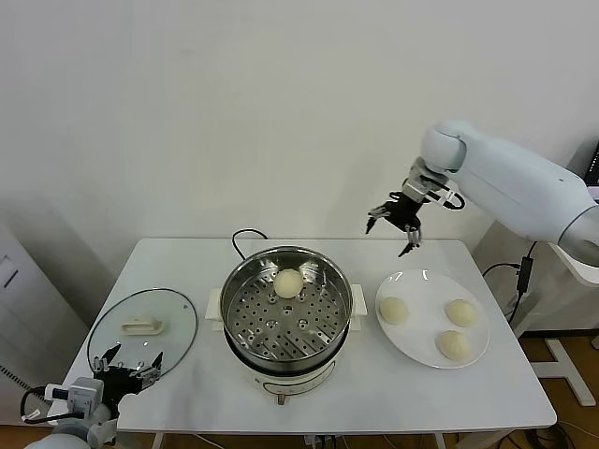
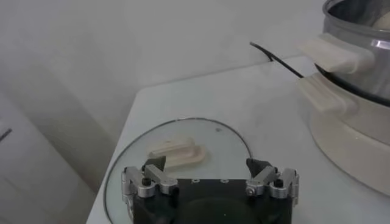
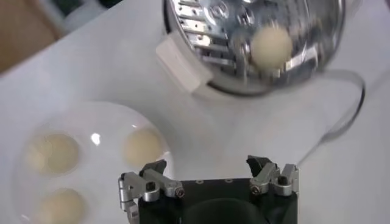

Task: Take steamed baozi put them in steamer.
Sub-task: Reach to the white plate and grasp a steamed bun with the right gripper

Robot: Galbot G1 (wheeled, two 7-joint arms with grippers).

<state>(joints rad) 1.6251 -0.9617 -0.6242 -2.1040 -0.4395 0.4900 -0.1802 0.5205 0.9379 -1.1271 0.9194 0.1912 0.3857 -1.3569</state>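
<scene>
One cream-white baozi [image 1: 287,282] lies on the perforated tray of the steel steamer [image 1: 245,282], toward its far side; it also shows in the right wrist view [image 3: 272,45]. Three baozi [image 1: 394,310] [image 1: 460,312] [image 1: 453,344] lie on the white plate [image 1: 423,282] to the right of the steamer. My right gripper [image 1: 393,227] is open and empty, raised above the table behind the plate, between plate and steamer. My left gripper [image 1: 131,361] is open and empty, low at the front left, over the near edge of the glass lid [image 1: 173,309].
The glass lid with its white knob [image 2: 177,152] lies flat at the table's left. The steamer's white side handle [image 2: 334,52] juts toward it. A black power cord [image 1: 241,236] runs behind the steamer. The table's front edge is close to the left gripper.
</scene>
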